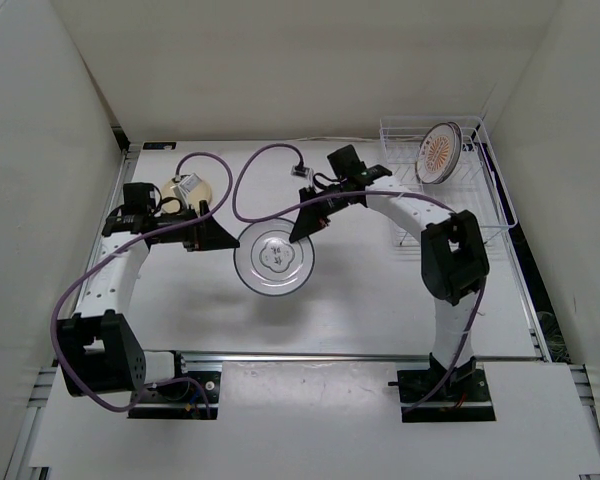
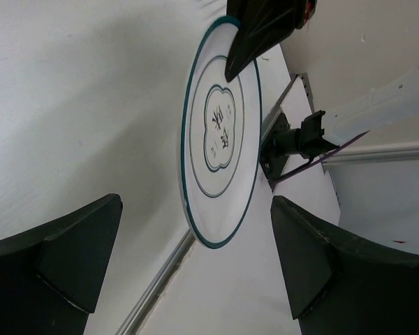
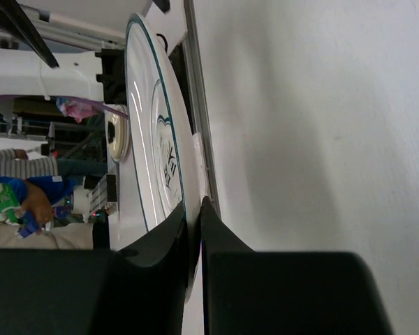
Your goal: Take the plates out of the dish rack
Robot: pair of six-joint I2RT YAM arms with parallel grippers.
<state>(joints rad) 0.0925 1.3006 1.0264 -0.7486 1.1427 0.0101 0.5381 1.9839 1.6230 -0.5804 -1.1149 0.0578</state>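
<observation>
White table (image 1: 380,300) fills the enclosure; at its middle the teal-rimmed plate (image 1: 273,257) hangs in the air, its far-right rim pinched by the right fingers (image 3: 227,244). Left fingers (image 2: 77,251) gape wide just left of it, facing it.

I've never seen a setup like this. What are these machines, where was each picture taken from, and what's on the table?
These are two robot arms bolted to the near edge of a white table. The wide picture looks down from above; the other two come from a camera on each wrist, so the dark shapes at the bottom are that arm's own jaws. The right arm pinches a dark-rimmed plate by its edge. The left arm faces that plate with jaws wide open, holding nothing. A small tan plate lies near it. At the far right stands a wire rack with one orange-centred plate upright inside.
</observation>
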